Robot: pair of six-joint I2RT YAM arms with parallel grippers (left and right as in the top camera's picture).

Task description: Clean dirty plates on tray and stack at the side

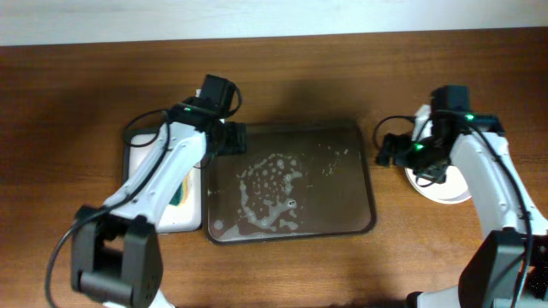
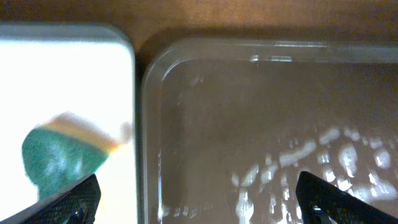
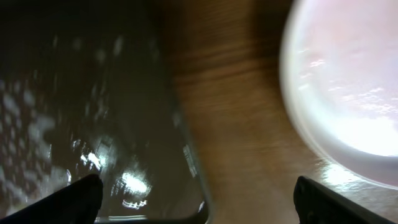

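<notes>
The dark brown tray (image 1: 342,201) lies mid-table, flecked with white foam and holding no plates. White plates (image 1: 445,190) sit stacked on the table right of it, partly under my right arm; I cannot tell their number. My left gripper (image 1: 229,137) is open and empty over the tray's far left corner (image 2: 205,124), its jaws (image 2: 199,205) spanning the tray's left rim. My right gripper (image 1: 387,152) is open and empty, its jaws (image 3: 205,202) above the bare wood between the tray's edge (image 3: 93,93) and the top plate (image 3: 348,93), which looks clean.
A smaller tray with a white inside (image 1: 175,221) lies against the big tray's left side and holds a green and yellow sponge (image 1: 180,192). The sponge also shows in the left wrist view (image 2: 56,155) on that white tray (image 2: 62,74).
</notes>
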